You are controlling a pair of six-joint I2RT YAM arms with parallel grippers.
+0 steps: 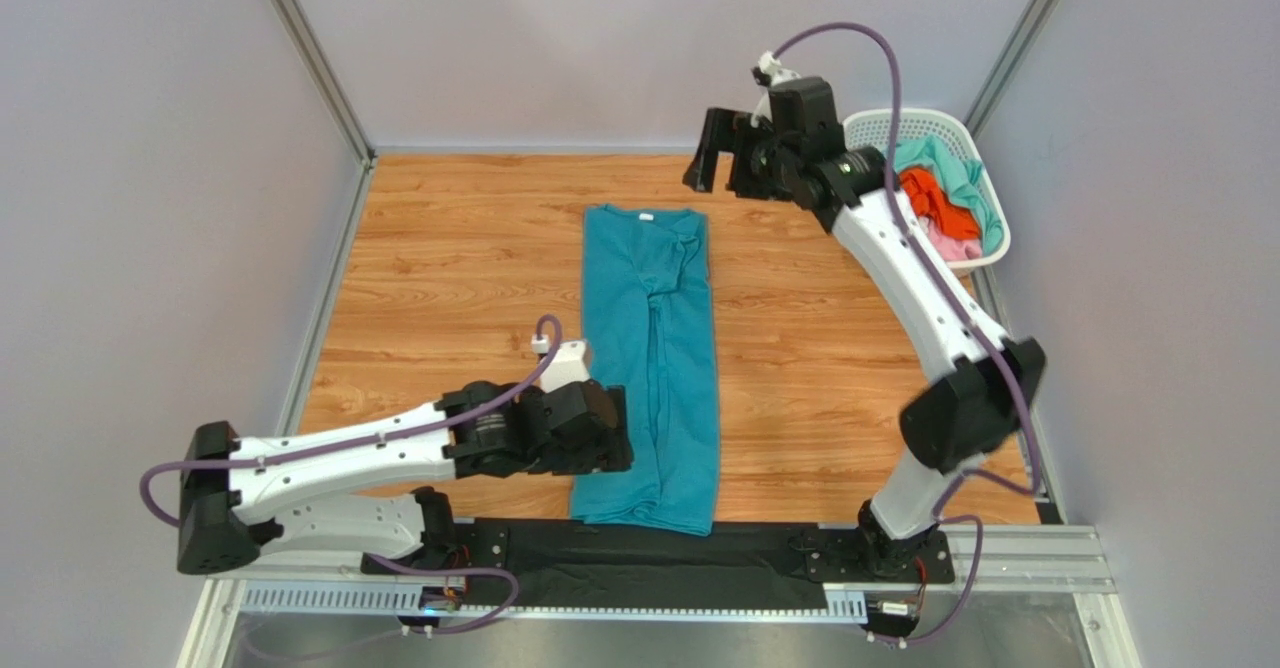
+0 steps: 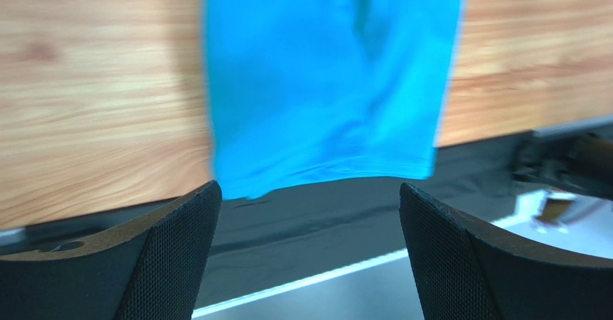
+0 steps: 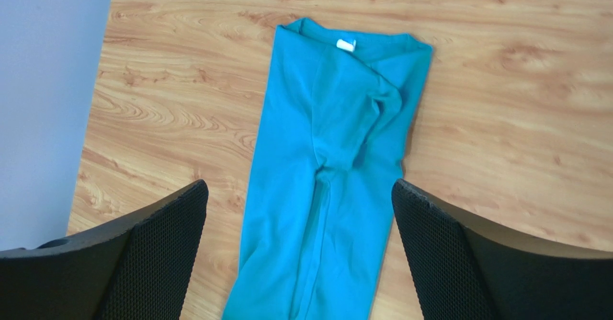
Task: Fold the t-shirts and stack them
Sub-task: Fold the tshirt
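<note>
Flanks strip-folded shirt (image 1: 661, 353), both wide and empty: left gripper (image 1: 613, 431) near hem, right gripper (image 1: 724, 166) near collar, likely for crosswise fold.

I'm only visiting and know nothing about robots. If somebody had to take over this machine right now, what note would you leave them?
Left gripper: jaws open, empty, beside the near hem of the teal shirt.
Right gripper: jaws open, empty, raised over the collar end.
Done: teal shirt lies on the table, sides folded in to a long strip.
An orange shirt, mint shirt and pink shirt sit bunched in the basket.
Left: fold the strip crosswise, then fold and stack the others.
</note>
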